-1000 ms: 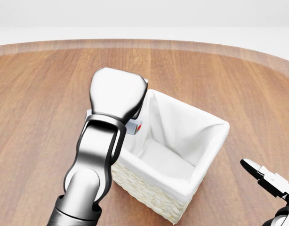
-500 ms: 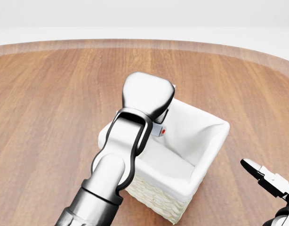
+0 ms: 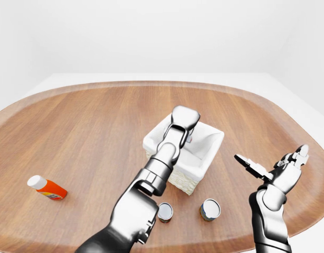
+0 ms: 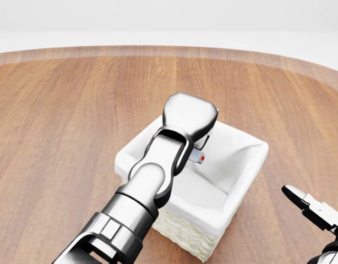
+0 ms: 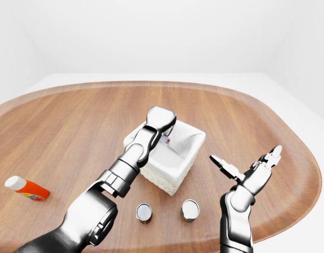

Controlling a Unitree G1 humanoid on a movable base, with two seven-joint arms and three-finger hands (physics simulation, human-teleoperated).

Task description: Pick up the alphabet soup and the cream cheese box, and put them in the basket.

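Cream cheese box (image 4: 197, 155) sits gripped in the left hand (image 4: 189, 117) over the basket (image 4: 243, 190) near the counter's (image 4: 59, 121) middle, ready to drop in, while the right hand (image 3: 273, 167) waits wide open and two cans (image 3: 210, 209) lie by the near edge.

1 basket (image 3: 207, 158), 2 cans (image 3: 165, 212) (image 3: 209, 209), 1 orange bottle (image 3: 47, 187), 2 robot hands (image 4: 189, 116) (image 3: 275, 167)
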